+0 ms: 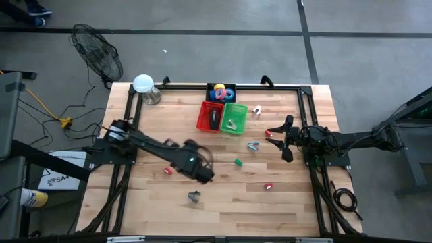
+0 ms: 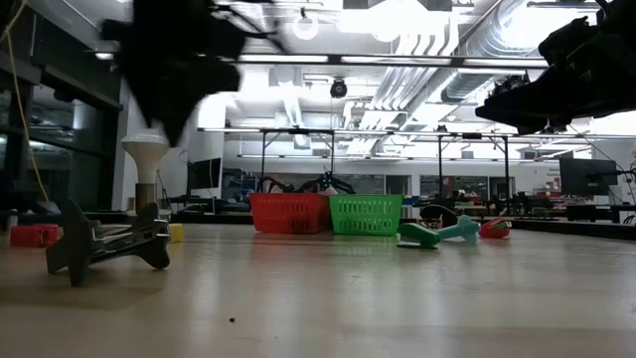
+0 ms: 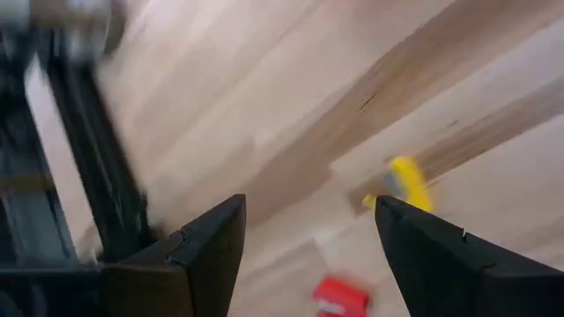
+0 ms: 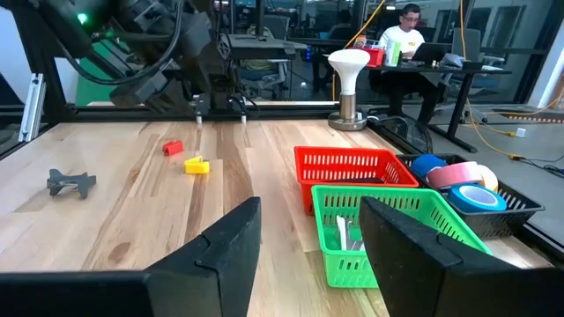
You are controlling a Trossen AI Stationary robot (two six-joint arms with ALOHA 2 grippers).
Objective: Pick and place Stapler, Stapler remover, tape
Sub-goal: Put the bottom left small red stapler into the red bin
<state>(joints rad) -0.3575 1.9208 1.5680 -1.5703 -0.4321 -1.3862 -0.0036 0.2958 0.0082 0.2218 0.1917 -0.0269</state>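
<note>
The black stapler (image 1: pixel 214 119) lies inside the red basket (image 1: pixel 204 115). Tape rolls (image 1: pixel 221 92) sit in a black tray behind the baskets. A grey stapler remover lies in the green basket (image 1: pixel 241 119), and loose ones rest on the wood: a dark one (image 1: pixel 194 196) near the front and a light one (image 1: pixel 253 146) at mid-table. My left gripper (image 1: pixel 204 175) hangs open above the table's middle, pointing steeply down, with nothing between its fingers (image 3: pixel 308 220). My right gripper (image 1: pixel 287 138) waits open and level at the right.
Small red pieces (image 1: pixel 167 171) (image 1: pixel 268 185), a green one (image 1: pixel 238 162) and a yellow one (image 3: pixel 405 180) are scattered on the wood. A white lamp (image 1: pixel 143 84) stands at the far left corner. Black frame rails run along the table's sides. A person sits beyond the table (image 4: pixel 401 35).
</note>
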